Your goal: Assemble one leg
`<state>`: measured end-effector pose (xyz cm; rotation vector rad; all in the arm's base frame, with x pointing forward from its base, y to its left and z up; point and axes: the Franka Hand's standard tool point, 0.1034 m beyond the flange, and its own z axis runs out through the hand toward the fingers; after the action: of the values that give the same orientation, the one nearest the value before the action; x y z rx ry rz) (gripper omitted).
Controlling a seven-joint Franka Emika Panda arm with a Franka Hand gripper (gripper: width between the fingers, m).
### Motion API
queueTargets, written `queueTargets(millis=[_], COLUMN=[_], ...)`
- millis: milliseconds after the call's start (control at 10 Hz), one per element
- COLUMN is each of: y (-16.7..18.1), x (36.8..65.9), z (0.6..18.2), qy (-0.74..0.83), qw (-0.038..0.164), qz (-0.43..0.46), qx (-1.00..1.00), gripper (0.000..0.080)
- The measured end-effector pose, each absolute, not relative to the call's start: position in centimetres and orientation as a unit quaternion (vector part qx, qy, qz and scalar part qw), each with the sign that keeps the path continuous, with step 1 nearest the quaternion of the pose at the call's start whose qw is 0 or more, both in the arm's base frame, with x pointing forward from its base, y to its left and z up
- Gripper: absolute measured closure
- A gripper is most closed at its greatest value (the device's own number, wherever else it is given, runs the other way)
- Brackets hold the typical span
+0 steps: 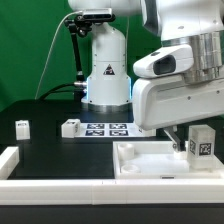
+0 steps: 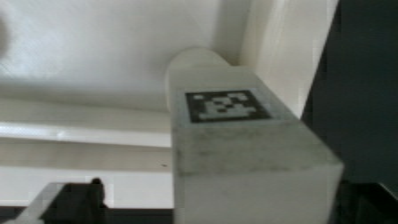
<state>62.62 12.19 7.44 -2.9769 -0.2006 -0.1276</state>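
Observation:
A leg, a small white block with a square marker tag, stands upright on the right end of the large white panel. My gripper is lowered around it. In the wrist view the leg fills the middle, between the jaws of the gripper. A strip of light panel shows between the left finger and the leg, so the jaws stand open. The other finger is hard to tell from the dark table. Two more legs lie on the black table at the exterior view's left.
The marker board lies in front of the robot base. A white raised rim runs along the front left. The panel has raised rims around the leg.

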Motion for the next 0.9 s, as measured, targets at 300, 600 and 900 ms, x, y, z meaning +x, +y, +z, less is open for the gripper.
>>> queueTargets(millis=[300,600,900], y=[12.15,12.11,11.83], x=[62.58,62.57,62.61], z=[7.26,7.23,7.20], qy=[-0.068,-0.068,-0.053], qw=[0.078,0.078,0.078], qz=[-0.042,-0.041,-0.041], qx=[-0.994,-0.994,-0.995], gripper=[0.0151,0.0323,0.0508])
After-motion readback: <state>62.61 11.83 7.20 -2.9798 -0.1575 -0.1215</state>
